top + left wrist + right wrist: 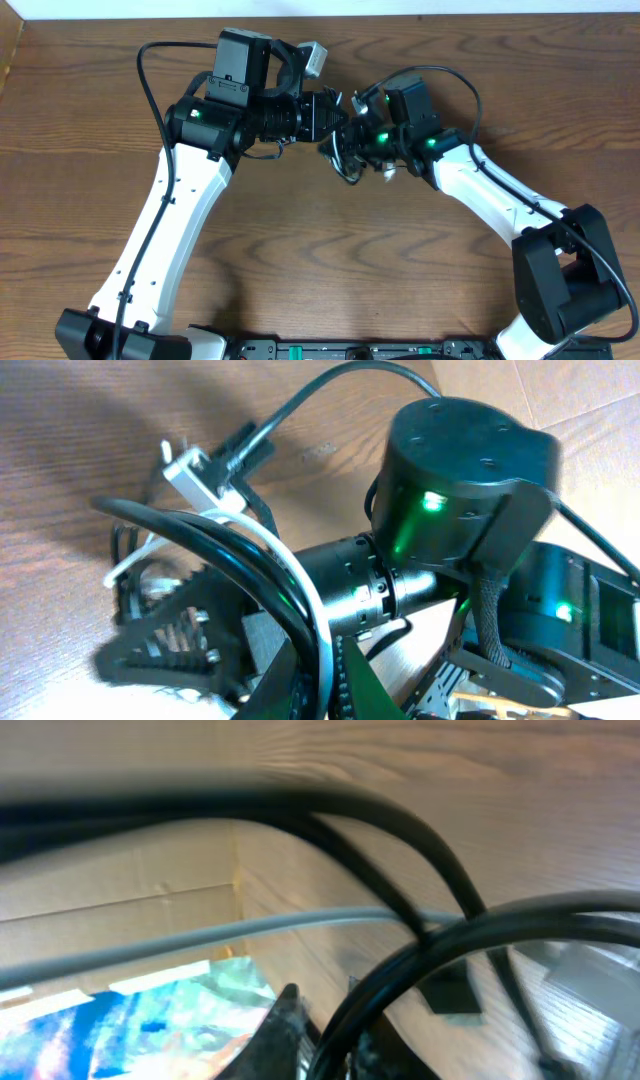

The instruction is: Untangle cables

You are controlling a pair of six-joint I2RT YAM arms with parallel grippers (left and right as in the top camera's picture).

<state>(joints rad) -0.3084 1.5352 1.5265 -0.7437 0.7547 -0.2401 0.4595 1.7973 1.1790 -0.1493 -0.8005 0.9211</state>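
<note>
Both grippers meet at the far middle of the table, over a small knot of cables point(347, 168). In the left wrist view the black cable point(200, 530) and the white cable point(290, 575) run side by side between the fingers of my left gripper point(325, 680), which is shut on both. The right arm's silver-white wrist camera on its black mount lies beyond them. My left gripper point(335, 120) sits just left of my right gripper point(352, 150). In the right wrist view my right gripper point(335, 1040) is closed around a black cable point(520, 920). The white cable point(300, 925) crosses behind it.
The wooden table point(300, 260) stretches in front of the arms. The right arm's dark wrist housing point(460, 480) fills the left wrist view close to the cables. A cardboard surface point(120, 900) and a blue printed thing point(120, 1020) show at the left of the right wrist view.
</note>
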